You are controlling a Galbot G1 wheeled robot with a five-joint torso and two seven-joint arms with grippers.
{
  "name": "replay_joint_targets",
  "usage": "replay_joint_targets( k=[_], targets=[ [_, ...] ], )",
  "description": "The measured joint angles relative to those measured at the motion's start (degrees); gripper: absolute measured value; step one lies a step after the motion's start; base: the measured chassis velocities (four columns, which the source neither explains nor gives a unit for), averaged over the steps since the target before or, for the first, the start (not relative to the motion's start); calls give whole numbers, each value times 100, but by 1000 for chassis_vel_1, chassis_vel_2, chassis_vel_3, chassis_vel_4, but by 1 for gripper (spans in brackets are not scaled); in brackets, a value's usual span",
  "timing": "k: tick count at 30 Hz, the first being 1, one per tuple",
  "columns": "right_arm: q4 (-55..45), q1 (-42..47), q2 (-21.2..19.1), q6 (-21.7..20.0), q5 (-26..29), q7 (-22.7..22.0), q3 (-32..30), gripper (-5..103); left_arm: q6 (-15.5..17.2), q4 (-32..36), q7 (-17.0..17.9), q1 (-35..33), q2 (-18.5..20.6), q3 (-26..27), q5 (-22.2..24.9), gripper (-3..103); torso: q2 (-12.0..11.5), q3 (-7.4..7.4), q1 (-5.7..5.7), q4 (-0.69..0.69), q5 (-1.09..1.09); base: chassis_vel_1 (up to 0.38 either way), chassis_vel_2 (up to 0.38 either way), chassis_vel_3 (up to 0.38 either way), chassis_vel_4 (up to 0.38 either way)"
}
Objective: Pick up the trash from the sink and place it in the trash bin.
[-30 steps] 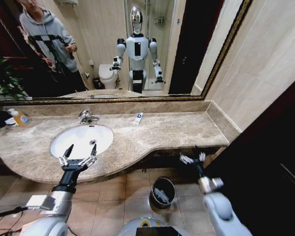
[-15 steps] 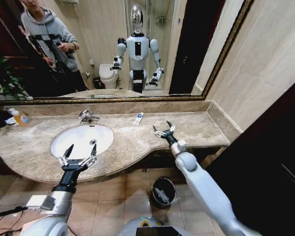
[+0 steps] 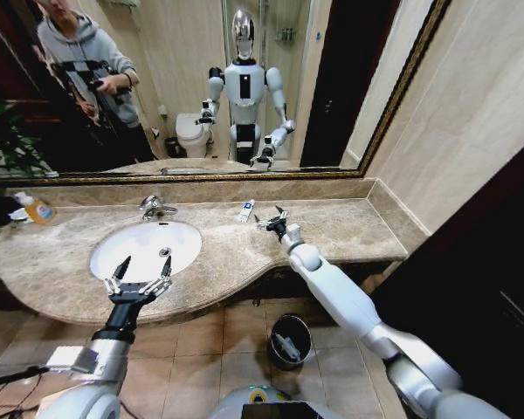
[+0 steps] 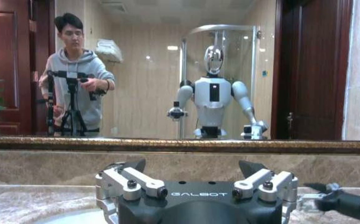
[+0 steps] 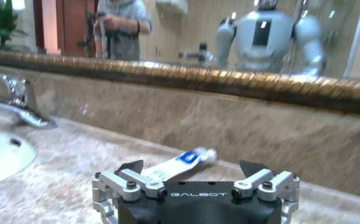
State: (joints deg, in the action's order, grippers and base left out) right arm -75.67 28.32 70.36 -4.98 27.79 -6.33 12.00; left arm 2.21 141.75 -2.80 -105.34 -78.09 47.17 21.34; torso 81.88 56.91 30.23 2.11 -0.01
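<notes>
You face a beige marble counter (image 3: pixel 332 229) under a wide gold-framed mirror (image 3: pixel 201 87). The white oval sink (image 3: pixel 146 250) sits on its left half, smooth and bare inside as far as you can see, with a chrome faucet (image 3: pixel 155 208) at its back rim. At the counter's far left end stands an orange-liquid bottle (image 3: pixel 37 209), partly cut off among dark things you cannot make out.

Your right arm stretches across the counter's middle. The right gripper (image 3: pixel 272 222) hovers with fingers spread wide, holding nothing, just beside the white-blue tube (image 3: pixel 245 210), which lies flat on the marble near the backsplash, outside the sink. In the right wrist view the tube (image 5: pixel 176 164) lies straight ahead between the open fingertips, its near end hidden behind the gripper body.

The left gripper (image 3: pixel 139 277) hangs over the sink's near rim, fingers also wide and empty.

On the tiled floor below the counter edge stands the round black bin (image 3: pixel 290 340); something pale lies in it, too small to identify.
</notes>
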Motion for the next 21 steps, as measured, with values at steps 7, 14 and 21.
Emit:
replay_joint_targets(
  k=[7,14,21],
  targets=[
    [739,-827,255,-200,695,-242,689,100,0,0,0,0,0,0,0,100,0,0,0,-1,-1,0,0,0,0],
    [1179,-1164,500,-332,1018,-325,991,100,0,0,0,0,0,0,1,100,0,0,0,0,-1,0,0,0,0],
    [1592,-1274,775,-400,1120,-336,1117,101,0,0,0,0,0,0,0,100,0,-1,-1,0,0,0,0,0,0]
  ],
)
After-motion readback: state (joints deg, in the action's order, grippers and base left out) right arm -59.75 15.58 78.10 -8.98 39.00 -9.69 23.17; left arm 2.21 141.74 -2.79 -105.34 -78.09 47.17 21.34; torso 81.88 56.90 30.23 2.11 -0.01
